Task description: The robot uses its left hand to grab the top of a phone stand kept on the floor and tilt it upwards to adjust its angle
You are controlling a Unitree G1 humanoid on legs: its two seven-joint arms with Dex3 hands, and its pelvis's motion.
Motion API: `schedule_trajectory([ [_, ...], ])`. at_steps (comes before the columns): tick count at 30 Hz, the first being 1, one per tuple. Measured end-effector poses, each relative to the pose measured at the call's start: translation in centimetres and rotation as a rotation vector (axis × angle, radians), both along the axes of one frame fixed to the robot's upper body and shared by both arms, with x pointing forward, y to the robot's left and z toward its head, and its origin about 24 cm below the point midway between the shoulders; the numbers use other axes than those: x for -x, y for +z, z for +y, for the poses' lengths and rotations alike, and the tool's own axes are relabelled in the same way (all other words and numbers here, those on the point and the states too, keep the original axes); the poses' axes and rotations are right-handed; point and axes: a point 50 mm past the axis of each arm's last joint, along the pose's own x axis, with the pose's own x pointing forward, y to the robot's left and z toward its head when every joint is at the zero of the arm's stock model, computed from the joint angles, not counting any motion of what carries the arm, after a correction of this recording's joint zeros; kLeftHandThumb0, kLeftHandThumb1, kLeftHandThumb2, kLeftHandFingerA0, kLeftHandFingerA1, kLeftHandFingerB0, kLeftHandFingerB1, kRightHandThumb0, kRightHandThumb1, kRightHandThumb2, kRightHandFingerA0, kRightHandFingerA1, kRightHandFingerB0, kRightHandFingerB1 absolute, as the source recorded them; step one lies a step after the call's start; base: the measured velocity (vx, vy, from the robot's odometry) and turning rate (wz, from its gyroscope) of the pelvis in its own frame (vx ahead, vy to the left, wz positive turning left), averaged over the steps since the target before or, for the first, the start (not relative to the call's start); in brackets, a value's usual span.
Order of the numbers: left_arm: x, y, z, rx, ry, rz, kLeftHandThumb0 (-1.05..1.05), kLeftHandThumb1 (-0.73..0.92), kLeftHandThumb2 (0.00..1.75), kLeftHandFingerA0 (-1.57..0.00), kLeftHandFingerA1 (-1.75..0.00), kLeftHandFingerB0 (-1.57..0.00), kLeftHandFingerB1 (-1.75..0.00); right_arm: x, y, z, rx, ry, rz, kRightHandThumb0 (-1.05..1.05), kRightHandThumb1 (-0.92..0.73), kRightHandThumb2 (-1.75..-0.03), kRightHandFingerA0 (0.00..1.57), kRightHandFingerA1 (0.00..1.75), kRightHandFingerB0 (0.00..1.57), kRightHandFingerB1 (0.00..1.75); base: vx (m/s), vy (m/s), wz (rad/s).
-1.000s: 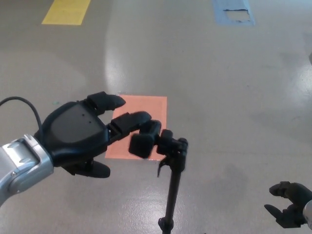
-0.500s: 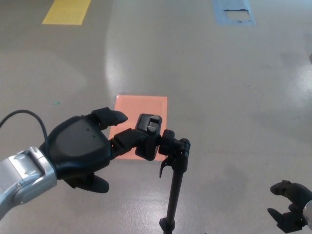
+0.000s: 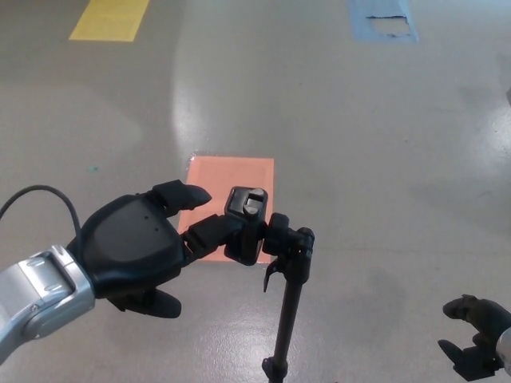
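Your left hand reaches in from eight o'clock, its fingers pressed against the phone clamp at the top of the phone stand; a full grip on it cannot be confirmed. The stand rises from the grey floor near six o'clock, its black pole upright and the clamp tilted toward eleven o'clock. An orange floor patch lies behind the clamp, a yellow patch at eleven o'clock and a blue patch at one o'clock. Your right hand sits at five o'clock, well apart from the stand, fingers spread, holding nothing.
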Motion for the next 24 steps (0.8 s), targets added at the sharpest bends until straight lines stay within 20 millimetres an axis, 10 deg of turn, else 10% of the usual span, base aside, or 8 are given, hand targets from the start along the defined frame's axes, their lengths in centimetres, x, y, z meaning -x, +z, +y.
schedule_trajectory([
  [7,-0.1,-0.1,0.3,-0.008,0.009,0.002,-0.84,0.60,0.96,-0.15,-0.36,0.00,-0.21,0.0,0.0,0.0,0.005,0.005,0.002,-0.65,-0.81,-0.64,0.18,0.31,0.19,0.27,0.00,0.000,0.00],
  [8,-0.1,-0.1,0.3,-0.008,0.009,0.002,-0.83,0.60,0.96,-0.10,-0.36,0.00,-0.23,0.0,0.0,0.0,0.006,0.006,0.002,-0.34,-0.54,-1.08,0.02,0.49,0.01,0.47,0.00,0.000,0.00],
  [9,-0.2,-0.1,0.4,-0.008,0.011,0.003,-0.83,0.59,0.95,-0.14,-0.39,0.00,-0.23,0.0,0.0,0.0,0.005,0.005,0.002,-0.65,-0.81,-0.64,0.18,0.32,0.19,0.27,0.00,0.000,0.00],
  [24,-1.1,0.6,1.1,-0.012,0.062,0.005,-0.83,0.61,0.98,-0.19,-0.36,0.00,-0.20,0.0,-0.1,0.2,0.006,0.007,0.008,-0.64,-0.79,-0.64,0.21,0.33,0.21,0.28,0.00,0.000,0.00],
])
